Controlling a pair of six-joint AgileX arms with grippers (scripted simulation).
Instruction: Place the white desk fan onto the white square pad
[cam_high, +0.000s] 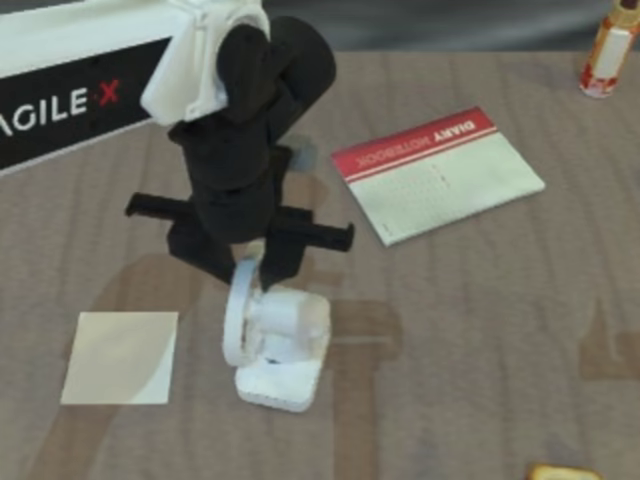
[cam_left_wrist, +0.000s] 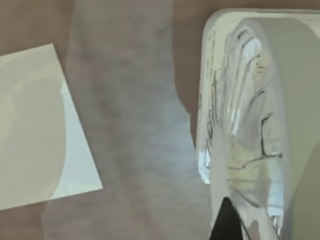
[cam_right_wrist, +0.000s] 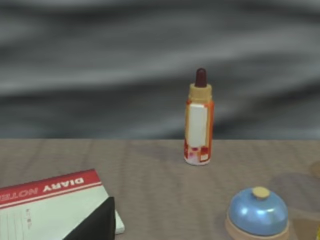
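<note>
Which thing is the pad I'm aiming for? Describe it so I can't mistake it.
Start at the left arm's black gripper over the white desk fan. The white square pad lies flat on the table to the fan's left, apart from it. It is plain cream, unlike the red-striped notebook.

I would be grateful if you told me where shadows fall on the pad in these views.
Top view: a curved shadow covers most of the white square pad, but not the side nearest the white desk fan. Left wrist view: a rounded shadow darkens most of the pad, leaving one corner bright.
</note>
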